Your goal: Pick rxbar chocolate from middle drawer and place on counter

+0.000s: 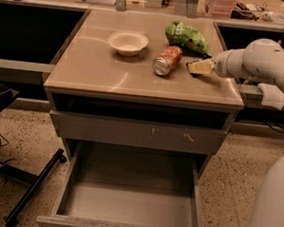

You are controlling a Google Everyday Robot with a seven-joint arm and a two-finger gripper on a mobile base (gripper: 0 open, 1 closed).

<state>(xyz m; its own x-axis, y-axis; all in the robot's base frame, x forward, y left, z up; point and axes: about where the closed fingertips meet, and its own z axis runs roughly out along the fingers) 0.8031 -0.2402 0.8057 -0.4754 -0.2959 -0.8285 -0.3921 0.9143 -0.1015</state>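
Note:
The middle drawer (128, 204) is pulled out at the bottom of the cabinet, and its grey floor is bare. My gripper (199, 67) is low over the right side of the tan counter (101, 71), just right of the tipped soda can (167, 60) and in front of the green chip bag (187, 37). The rxbar chocolate does not show clearly. Only a thin dark edge sits under the gripper's tip, and I cannot tell whether that is the bar.
A white bowl (128, 42) stands at the counter's back middle. The grey drawer front with pale scratches (135, 132) above the open drawer is closed. A black stand (5, 172) is on the floor at left. My white base (273, 208) fills the lower right.

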